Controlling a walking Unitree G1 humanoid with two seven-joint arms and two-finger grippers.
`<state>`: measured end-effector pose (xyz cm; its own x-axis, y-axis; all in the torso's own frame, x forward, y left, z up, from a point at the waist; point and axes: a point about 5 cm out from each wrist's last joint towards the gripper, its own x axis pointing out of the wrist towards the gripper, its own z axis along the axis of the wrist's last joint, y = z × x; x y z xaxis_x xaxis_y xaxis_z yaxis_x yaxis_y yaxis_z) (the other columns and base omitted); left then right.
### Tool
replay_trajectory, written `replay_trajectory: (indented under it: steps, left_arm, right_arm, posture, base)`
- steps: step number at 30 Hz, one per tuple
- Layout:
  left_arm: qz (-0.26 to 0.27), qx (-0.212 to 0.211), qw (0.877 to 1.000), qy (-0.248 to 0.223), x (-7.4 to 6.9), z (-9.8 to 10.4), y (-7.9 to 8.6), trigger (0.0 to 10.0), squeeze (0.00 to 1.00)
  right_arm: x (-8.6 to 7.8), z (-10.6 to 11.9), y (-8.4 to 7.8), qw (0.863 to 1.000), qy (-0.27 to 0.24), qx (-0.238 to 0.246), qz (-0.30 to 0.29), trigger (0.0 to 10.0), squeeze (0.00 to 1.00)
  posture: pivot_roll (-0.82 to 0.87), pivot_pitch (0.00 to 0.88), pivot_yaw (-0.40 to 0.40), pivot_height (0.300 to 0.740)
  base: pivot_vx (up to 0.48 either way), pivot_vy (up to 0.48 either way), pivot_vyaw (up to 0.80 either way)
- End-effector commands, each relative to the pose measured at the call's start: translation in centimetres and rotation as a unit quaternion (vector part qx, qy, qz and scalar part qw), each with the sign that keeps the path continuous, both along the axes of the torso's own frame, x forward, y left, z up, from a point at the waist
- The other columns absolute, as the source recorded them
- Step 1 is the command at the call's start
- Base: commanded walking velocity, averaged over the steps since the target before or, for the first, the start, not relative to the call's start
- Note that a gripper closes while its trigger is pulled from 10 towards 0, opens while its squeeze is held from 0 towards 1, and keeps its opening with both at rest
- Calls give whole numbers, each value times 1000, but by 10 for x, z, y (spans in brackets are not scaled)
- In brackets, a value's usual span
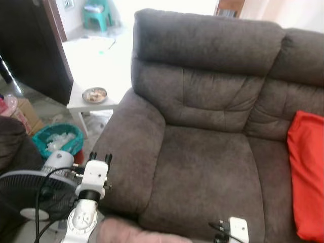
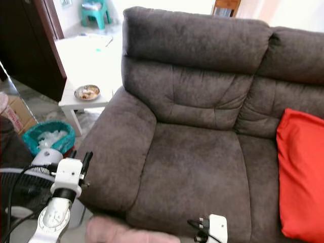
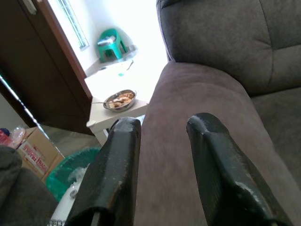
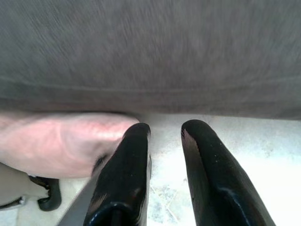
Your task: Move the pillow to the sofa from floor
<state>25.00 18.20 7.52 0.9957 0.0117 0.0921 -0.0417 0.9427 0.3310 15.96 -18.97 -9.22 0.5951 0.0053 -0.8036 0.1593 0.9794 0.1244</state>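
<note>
I kept both hands spread, left hand (image 1: 100, 156) above the armrest, right hand (image 4: 162, 136) beside the soft pink pillow (image 4: 56, 141), still on the floor below the grey suede sofa (image 1: 202, 167).

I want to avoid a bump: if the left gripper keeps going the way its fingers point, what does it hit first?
Most likely the sofa armrest. In the wrist view, the left gripper points along its top, fingers apart and close above it. Exact clearance is hard to judge.
</note>
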Motion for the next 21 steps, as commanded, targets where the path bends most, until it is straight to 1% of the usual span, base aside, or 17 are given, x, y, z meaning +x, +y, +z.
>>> replay_trajectory:
  steps: [1, 21]
  left_arm:
    - [2, 5, 1000, 10, -1, -4, -1, 10000, 0]
    - [7, 8, 1000, 15, -1, -6, 1, 10000, 0]
  right_arm:
    - [-3, -1, -3, 1000, 1, -1, -6, 10000, 0]
    - [-5, -1, -3, 1000, 0, 0, -11, 10000, 0]
  posture:
    - [162, 47, -91, 615]
    - [163, 52, -90, 615]
  base:
    - [0, 0, 0]
    - [0, 0, 0]
